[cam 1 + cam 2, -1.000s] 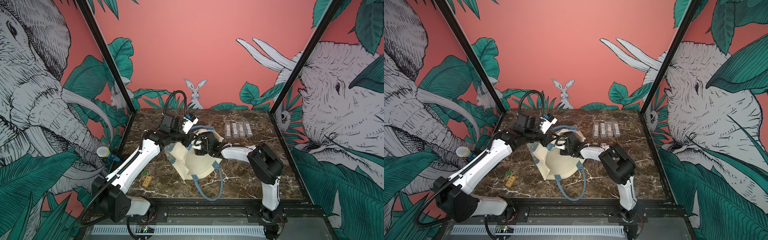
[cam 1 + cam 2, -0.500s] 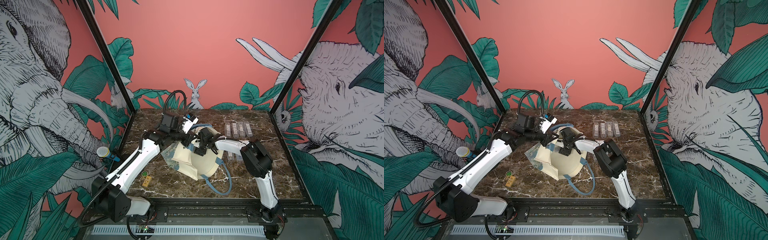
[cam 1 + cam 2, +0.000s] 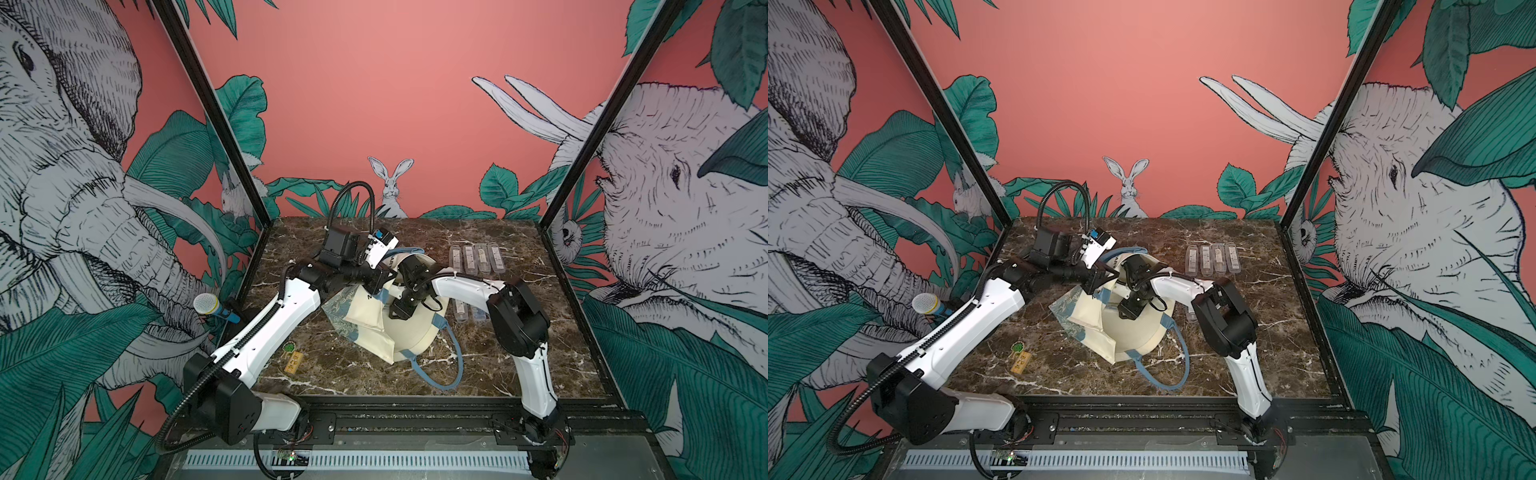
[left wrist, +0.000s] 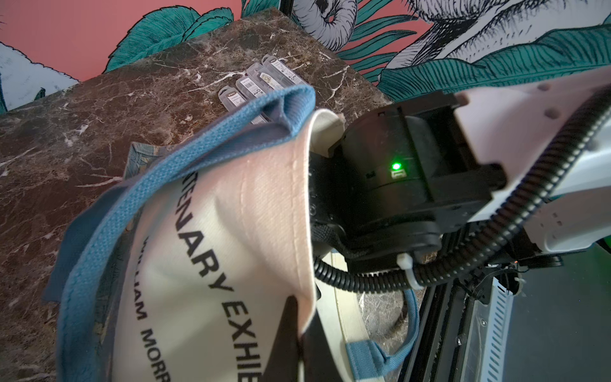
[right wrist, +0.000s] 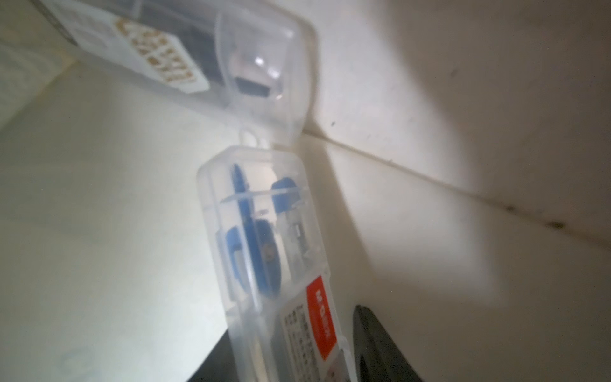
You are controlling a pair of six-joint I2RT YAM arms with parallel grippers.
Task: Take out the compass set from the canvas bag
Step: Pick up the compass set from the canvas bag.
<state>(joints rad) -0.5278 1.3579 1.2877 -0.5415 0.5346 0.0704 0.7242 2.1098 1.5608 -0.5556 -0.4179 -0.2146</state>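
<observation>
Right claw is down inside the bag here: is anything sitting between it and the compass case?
Nothing visible. In the right wrist view the clear compass case lies directly ahead of the right claw, its near end between the fingers. A second clear case lies beyond it, not in the way.

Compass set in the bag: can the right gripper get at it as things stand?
Probably yes. The right gripper is inside the canvas bag, whose mouth the left gripper holds open, and the compass set, in its clear case, lies between its fingers.
</observation>
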